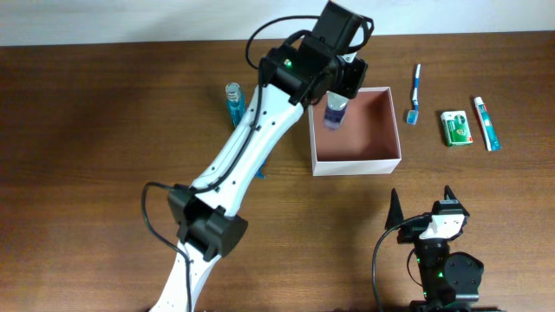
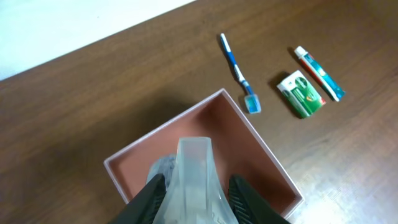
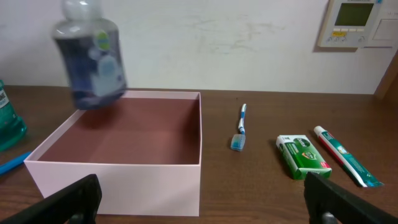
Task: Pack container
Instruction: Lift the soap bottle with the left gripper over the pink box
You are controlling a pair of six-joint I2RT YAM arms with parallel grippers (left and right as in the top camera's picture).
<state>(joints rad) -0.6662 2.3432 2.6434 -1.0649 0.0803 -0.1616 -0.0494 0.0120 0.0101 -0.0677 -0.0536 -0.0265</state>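
The container (image 1: 357,165) is a square, shallow white-walled box with a reddish-brown inside, standing at the table's back middle. My left gripper (image 1: 336,97) is shut on a clear bottle of dark blue liquid (image 1: 335,113) and holds it above the box's left part. In the left wrist view the bottle (image 2: 194,177) sits between the black fingers (image 2: 149,199), over the container (image 2: 211,124). From the right wrist, the bottle (image 3: 91,59) hangs above the container (image 3: 124,180). My right gripper (image 1: 422,201) stands open near the front edge, nothing in it.
A blue toothbrush (image 1: 414,94), a small green packet (image 1: 456,127) and a toothpaste tube (image 1: 486,122) lie to the right of the box. A teal bottle (image 1: 233,102) stands to its left, with a blue item (image 1: 260,170) partly under my left arm.
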